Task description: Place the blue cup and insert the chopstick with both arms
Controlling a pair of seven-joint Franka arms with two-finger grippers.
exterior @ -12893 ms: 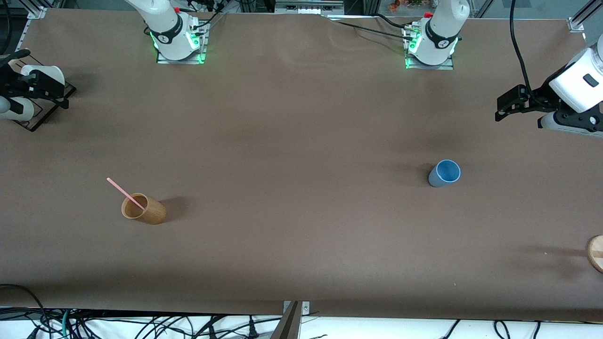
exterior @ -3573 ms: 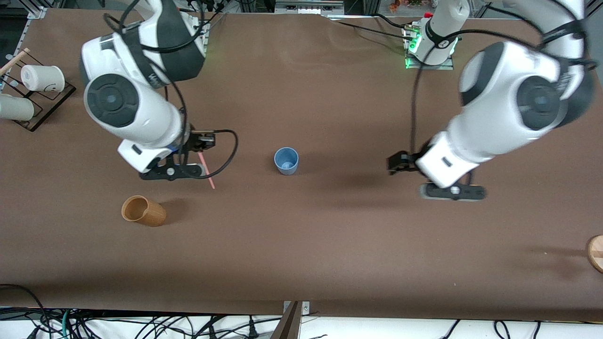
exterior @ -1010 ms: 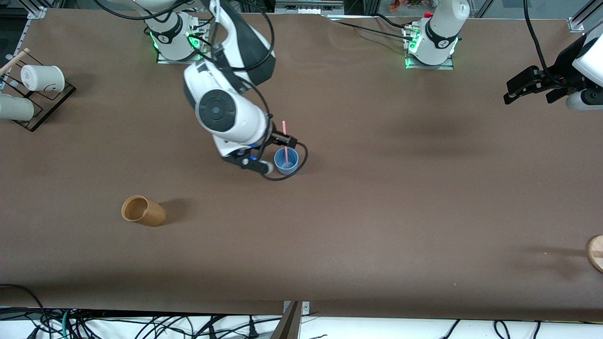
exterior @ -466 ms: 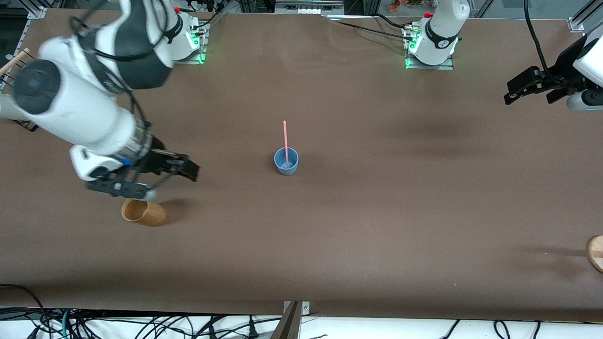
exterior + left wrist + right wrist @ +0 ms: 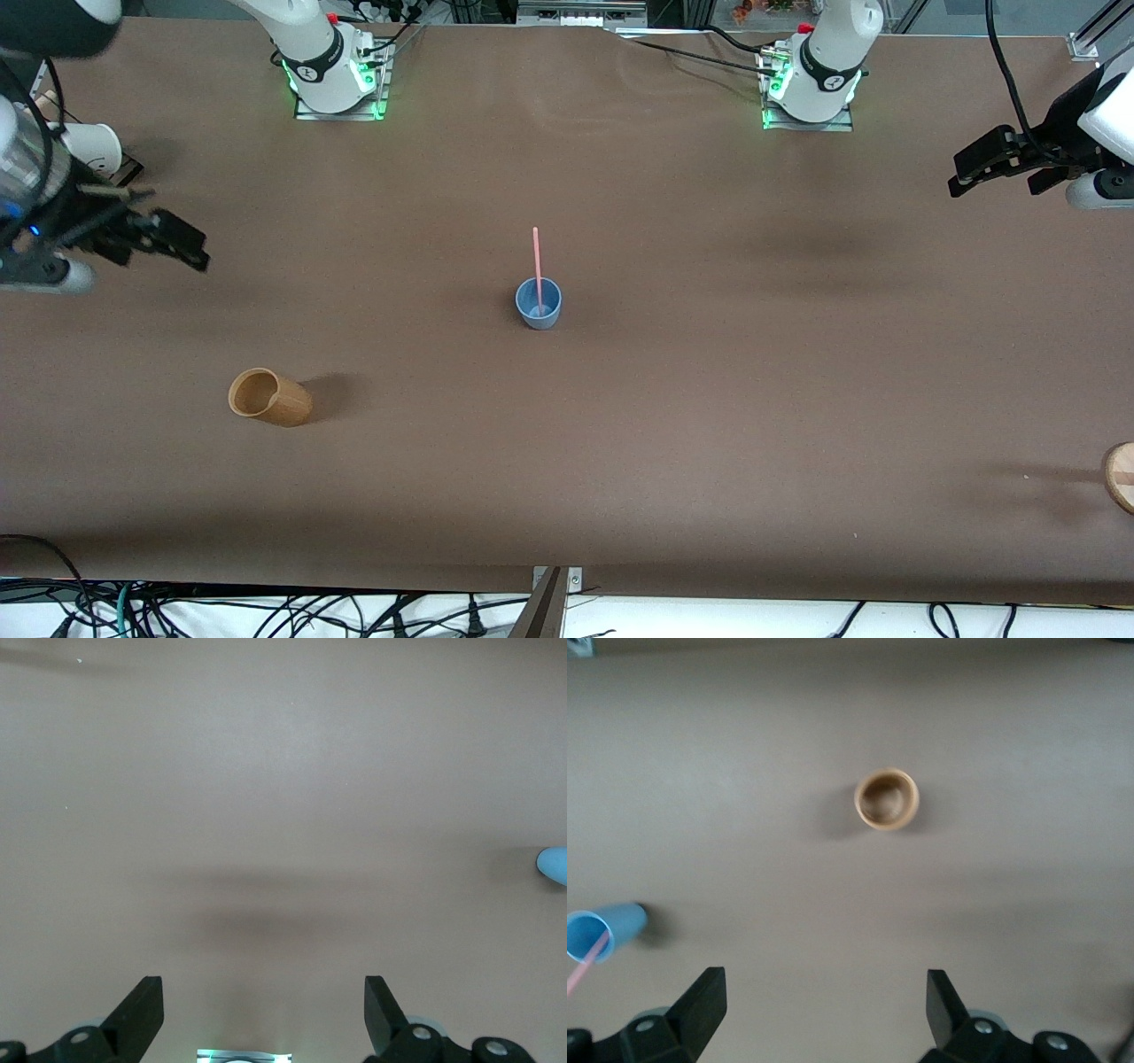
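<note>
While the tan cup [image 5: 270, 397] is standing nearest the front camera toward the right arm's end, the blue cup [image 5: 539, 304] is sitting upright mid-table with the pink chopstick [image 5: 536, 263] leaning inside it. Both arms are hanging apart: the right gripper [image 5: 159, 239] is hovering empty, fingers spread, over its table end, and the left gripper [image 5: 983, 164] is likewise spread and empty over the other end.

Brown table [image 5: 673, 425], cables [image 5: 266, 611] tangled along its near edge.
</note>
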